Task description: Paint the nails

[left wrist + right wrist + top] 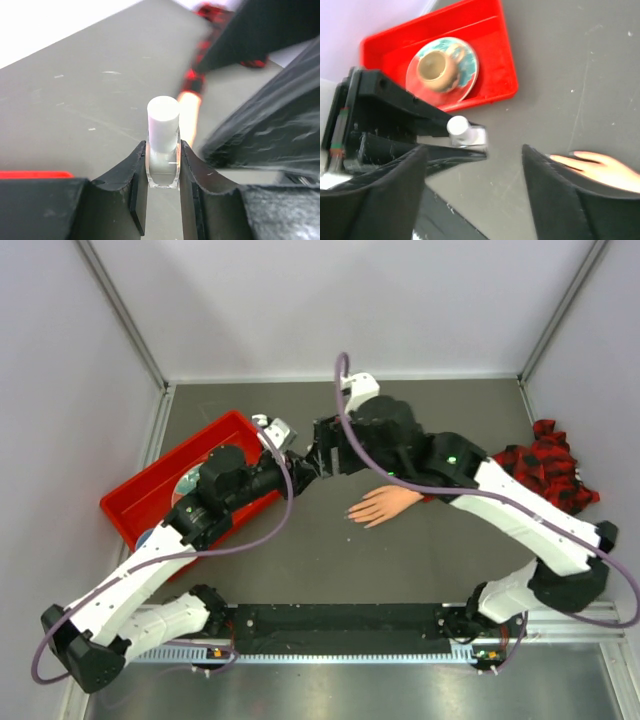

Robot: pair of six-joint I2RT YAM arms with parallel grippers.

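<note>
Nearest the lens, left gripper (162, 152) pinched narrow on the clear body of the bottle (163, 120), white cap upright and free above the jaws. Far left on the table (330, 560), red tray (140, 495) with a plate (467, 65) and a brown cup (437, 70). Next rightward, right gripper (475, 195) spread wide and empty, hovering near the cap, seemingly not touching. Further right, hand (385, 505) lying flat on the table, fingers toward the tray, nails (354, 514) at the tips, apart from both grippers. Far right, plaid sleeve (545, 465) bunched by the wall. Probably light and rubbery, that hand, apt to slide under a push. Nails small and smooth, so no gripping there, only a feather-light stroke from above. Best hold for now, by judgement: the cap, squarely across its sides, slick plastic likely to slip if pinched off-centre. Hard to make out: the nails themselves, too small in every view; any brush, presumably under the cap; polish colour; wrist, covered by the right arm from above; right arm, a dark blur in the left wrist view.
</note>
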